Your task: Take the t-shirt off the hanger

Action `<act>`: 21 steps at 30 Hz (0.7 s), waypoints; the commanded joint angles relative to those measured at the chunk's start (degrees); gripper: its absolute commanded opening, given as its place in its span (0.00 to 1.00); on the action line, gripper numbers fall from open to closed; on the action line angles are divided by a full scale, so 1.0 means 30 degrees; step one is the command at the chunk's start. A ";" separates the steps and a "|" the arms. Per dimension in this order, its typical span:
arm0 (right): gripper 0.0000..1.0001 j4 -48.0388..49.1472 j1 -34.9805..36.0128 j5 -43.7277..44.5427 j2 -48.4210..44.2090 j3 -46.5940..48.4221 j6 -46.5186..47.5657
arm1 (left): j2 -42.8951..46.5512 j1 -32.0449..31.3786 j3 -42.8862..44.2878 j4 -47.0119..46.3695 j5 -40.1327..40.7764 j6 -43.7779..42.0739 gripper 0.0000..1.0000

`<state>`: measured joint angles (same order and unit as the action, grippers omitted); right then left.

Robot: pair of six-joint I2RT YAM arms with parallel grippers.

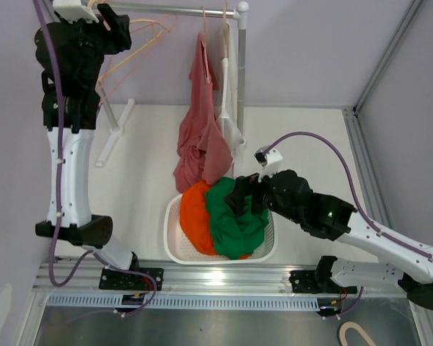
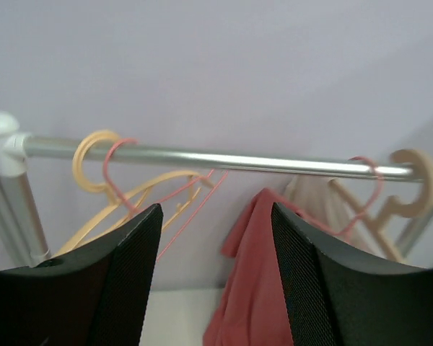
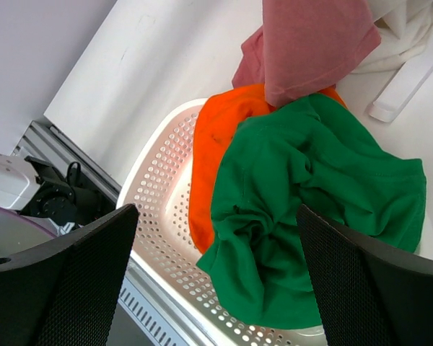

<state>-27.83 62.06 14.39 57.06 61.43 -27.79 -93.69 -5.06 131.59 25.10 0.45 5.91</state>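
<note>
Bright, even light; glare whitens the basket (image 3: 224,324) rim, and the left wrist view seems slightly soft.

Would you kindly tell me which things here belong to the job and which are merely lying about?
Job: pink t-shirt, its pink hanger, clothes rail.
Lying about: white laundry basket, orange shirt, green shirt, empty hangers, white garment.

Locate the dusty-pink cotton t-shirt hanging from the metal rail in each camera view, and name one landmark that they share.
Top external: the dusty-pink cotton t-shirt hangs at upper centre.
Left wrist: the t-shirt is at the bottom, just right of centre.
Right wrist: the t-shirt is at the top edge, right of centre.
Shared landmark: the white garment hanging beside it.
</note>
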 commanded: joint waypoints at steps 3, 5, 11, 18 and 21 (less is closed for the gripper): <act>0.96 0.1017 -0.0033 -0.0344 -0.0181 -0.0378 -0.0140 | 0.1611 -0.1416 -0.0210 -0.0955 0.0319 -0.0127 0.65; 0.96 0.1075 -0.0033 -0.0374 -0.0211 -0.0408 -0.0199 | 0.1175 -0.1886 -0.0329 -0.0810 0.0261 0.0692 0.63; 0.96 0.0987 -0.0004 -0.0199 -0.0679 -0.0554 -0.0463 | -0.0233 -0.4228 -0.0123 0.0275 0.1750 0.1018 0.61; 0.96 0.0519 0.0025 0.0182 -0.1323 -0.0759 -0.0785 | -0.2663 -0.6105 0.1397 0.0917 0.3396 0.1163 0.65; 0.96 0.0489 0.0025 0.0241 -0.1529 -0.0906 -0.0873 | -0.3690 -0.6516 0.1811 0.0833 0.3366 0.1310 0.65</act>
<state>-27.05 62.06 14.06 53.84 59.07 -29.10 -104.18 -23.62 133.19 27.88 8.69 8.60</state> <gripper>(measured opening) 0.959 0.649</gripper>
